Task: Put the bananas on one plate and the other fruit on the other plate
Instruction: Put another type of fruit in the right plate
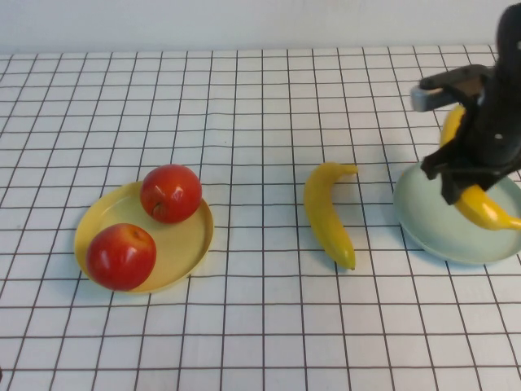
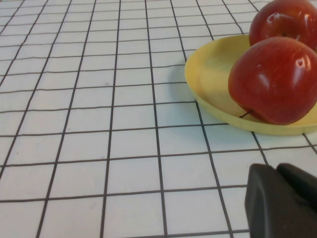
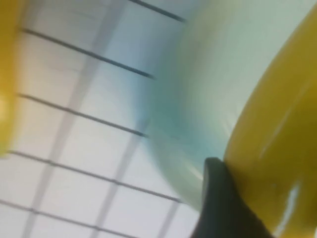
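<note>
Tabletop white, black grid; pale wall behind. Right end effector grips banana over blue-green plate; left end effector closed.

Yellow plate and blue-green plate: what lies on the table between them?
One banana, loose on the grid cloth, touching neither the yellow plate nor the blue-green plate; the high view shows it.

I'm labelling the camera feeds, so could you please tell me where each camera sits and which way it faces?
High view: raised on the robot's side, angled down at the table; shows the right claw over the blue-green plate.
Left wrist view: low beside the yellow plate, facing two apples; left claw tip shows.
Right wrist view: close against the banana on that plate; one finger shows.
Shared: high and left wrist views both show the apples.
</note>
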Motion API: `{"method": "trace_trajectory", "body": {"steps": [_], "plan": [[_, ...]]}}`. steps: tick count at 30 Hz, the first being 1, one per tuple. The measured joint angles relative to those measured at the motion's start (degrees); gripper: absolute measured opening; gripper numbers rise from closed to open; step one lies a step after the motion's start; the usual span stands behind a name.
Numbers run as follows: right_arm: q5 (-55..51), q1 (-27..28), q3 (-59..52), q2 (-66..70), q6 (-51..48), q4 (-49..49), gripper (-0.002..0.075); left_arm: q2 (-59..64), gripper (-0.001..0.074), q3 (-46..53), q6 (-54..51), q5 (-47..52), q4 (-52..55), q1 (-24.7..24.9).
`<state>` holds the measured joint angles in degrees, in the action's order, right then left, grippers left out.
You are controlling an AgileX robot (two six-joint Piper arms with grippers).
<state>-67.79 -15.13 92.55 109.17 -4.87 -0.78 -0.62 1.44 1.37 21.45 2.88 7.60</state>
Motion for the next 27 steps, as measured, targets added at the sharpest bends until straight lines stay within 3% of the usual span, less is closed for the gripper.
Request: {"method": "trace_trajectory", "body": {"steps": [4,7,16,22,27], "plan": [[0.85,6.39,-2.06,0.73,-1.48,0.78,0.0319,0.00,-0.0003,0.00,0.00,0.00,0.00,0.00],[1.99,8.30,-2.06,1.15,-3.98,2.80,0.0319,0.00,-0.0003,0.00,0.00,0.00,0.00,0.00],[2.80,8.67,-2.06,6.14,-9.39,9.12,0.0319,0.00,-0.0003,0.00,0.00,0.00,0.00,0.00],[2.59,8.67,-1.60,6.56,-7.23,9.22,0.0411,0.00,-0.0003,0.00,0.00,0.00,0.00,0.00],[-0.63,8.67,1.05,6.56,-5.93,9.12,0.0370,0.00,-0.0003,0.00,0.00,0.00,0.20,0.00]]}}
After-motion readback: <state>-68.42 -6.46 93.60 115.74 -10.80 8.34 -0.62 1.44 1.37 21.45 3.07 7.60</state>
